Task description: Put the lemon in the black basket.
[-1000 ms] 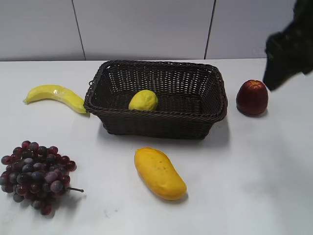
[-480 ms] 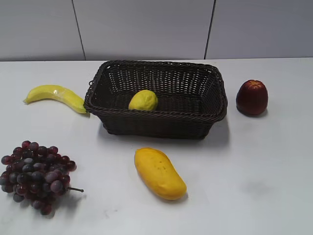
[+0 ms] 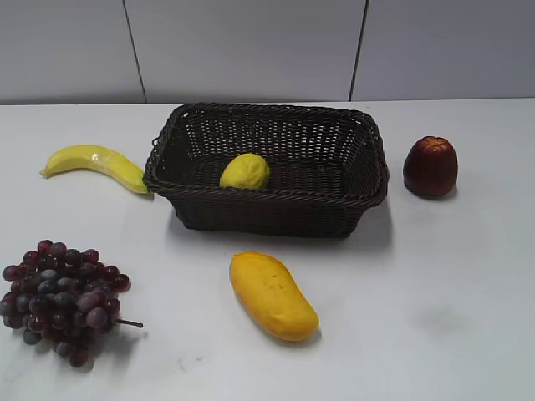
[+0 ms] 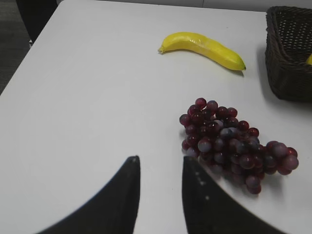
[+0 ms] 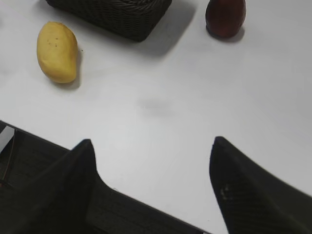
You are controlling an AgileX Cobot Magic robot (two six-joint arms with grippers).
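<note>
The lemon [image 3: 245,171] is a small pale greenish-yellow fruit lying inside the black basket [image 3: 267,200], near its front left wall. The basket's corner also shows in the left wrist view [image 4: 287,58] and the right wrist view [image 5: 117,14]. Neither gripper shows in the exterior view. My left gripper [image 4: 161,163] is part open and empty, well above the table beside the grapes. My right gripper [image 5: 151,146] is wide open and empty, above the table's front edge, well away from the basket.
A banana [image 3: 96,163] lies left of the basket. A bunch of dark red grapes [image 3: 58,296] lies at the front left. An orange-yellow mango [image 3: 272,294] lies in front of the basket. A dark red apple [image 3: 430,165] stands to its right.
One second ago a dark arm showed at the exterior view's upper right, above the apple. It has gone out of view. The fruit and basket have not moved.
</note>
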